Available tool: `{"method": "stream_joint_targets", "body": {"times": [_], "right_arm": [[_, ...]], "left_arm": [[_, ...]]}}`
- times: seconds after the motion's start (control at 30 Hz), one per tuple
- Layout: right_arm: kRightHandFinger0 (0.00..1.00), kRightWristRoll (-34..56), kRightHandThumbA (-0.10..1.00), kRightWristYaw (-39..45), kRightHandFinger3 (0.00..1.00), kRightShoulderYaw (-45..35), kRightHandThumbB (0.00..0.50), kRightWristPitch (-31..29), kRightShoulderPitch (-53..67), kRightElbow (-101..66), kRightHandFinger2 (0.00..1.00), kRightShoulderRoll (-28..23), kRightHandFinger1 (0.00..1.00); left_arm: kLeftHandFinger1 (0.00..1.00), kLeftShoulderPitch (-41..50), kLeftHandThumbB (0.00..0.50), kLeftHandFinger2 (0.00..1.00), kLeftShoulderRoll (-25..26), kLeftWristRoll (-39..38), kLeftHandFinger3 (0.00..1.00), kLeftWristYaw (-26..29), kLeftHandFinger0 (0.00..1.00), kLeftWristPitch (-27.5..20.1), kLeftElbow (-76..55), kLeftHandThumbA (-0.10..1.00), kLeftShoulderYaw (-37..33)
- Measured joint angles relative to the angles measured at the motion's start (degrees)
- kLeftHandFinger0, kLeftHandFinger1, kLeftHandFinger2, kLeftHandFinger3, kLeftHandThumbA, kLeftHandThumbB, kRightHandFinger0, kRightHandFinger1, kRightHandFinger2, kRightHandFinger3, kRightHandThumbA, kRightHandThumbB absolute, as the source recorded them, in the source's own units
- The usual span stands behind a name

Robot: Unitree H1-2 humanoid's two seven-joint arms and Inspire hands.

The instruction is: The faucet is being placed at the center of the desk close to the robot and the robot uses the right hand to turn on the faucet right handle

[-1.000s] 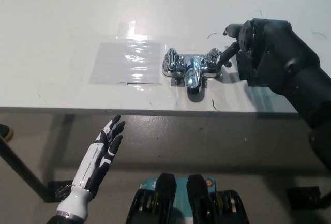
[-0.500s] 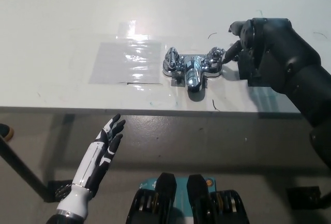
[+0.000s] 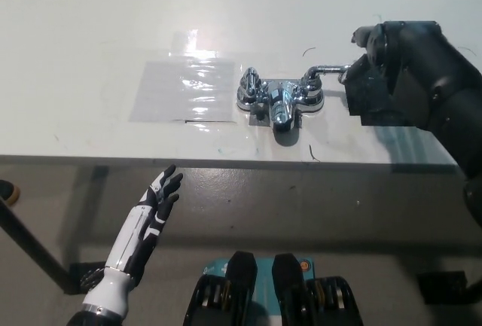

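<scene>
Head view: right hand point(image 3: 393, 77) at faucet point(image 3: 279, 100)

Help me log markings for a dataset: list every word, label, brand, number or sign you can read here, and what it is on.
None can be read.
Faucet: only chrome glare, no brand or hot/cold mark that shows.
Clear sheet: blank, with reflections only.
Desk: a few faint dark scuffs, no letters or numbers.

Black right hand point(image 3: 392, 70) extends in from the right — white left hand point(image 3: 160, 199) rests low, fingers spread.
</scene>
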Motion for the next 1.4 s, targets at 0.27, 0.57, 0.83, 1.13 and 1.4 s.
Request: {"method": "stream_joint_targets", "body": {"times": [0.27, 0.57, 0.83, 1.13, 1.4], "right_arm": [[1.00, -0.50, 0.58, -0.02, 1.00, 0.20, 0.404, -0.21, -1.20, 1.52, 1.00, -1.66, 1.00], [1.00, -0.05, 0.39, -1.29, 1.00, -4.13, 0.330, 0.16, -1.64, 1.31, 1.00, -5.15, 1.00], [1.00, 0.71, 0.43, -3.94, 1.00, -16.43, 0.255, 1.56, 1.35, -17.49, 1.00, -11.82, 1.00], [1.00, 6.82, 0.91, -5.60, 1.00, -34.54, 0.181, 1.65, 9.49, -36.01, 1.00, -11.59, 1.00], [1.00, 14.44, 1.00, -5.63, 1.00, -48.57, 0.176, 1.73, 18.23, -51.84, 1.00, -10.11, 1.00]], "left_arm": [[1.00, -0.05, 0.113, 1.00, 0.00, 0.01, 1.00, 0.00, 1.00, 0.03, 0.00, 0.94, -0.01], [1.00, -0.04, 0.124, 1.00, 0.07, -0.02, 1.00, -0.01, 1.00, 0.04, 0.00, 0.93, -0.04], [1.00, 0.00, 0.123, 1.00, 0.02, -0.03, 1.00, 0.01, 1.00, 0.45, 0.04, 0.94, 0.04], [1.00, -0.07, 0.140, 1.00, -0.01, -0.03, 1.00, 0.02, 1.00, 0.61, 0.32, 0.93, 0.11], [1.00, -1.52, 0.117, 1.00, -0.04, -0.05, 1.00, 0.02, 1.00, 0.69, 1.31, 0.92, 0.22]]}}
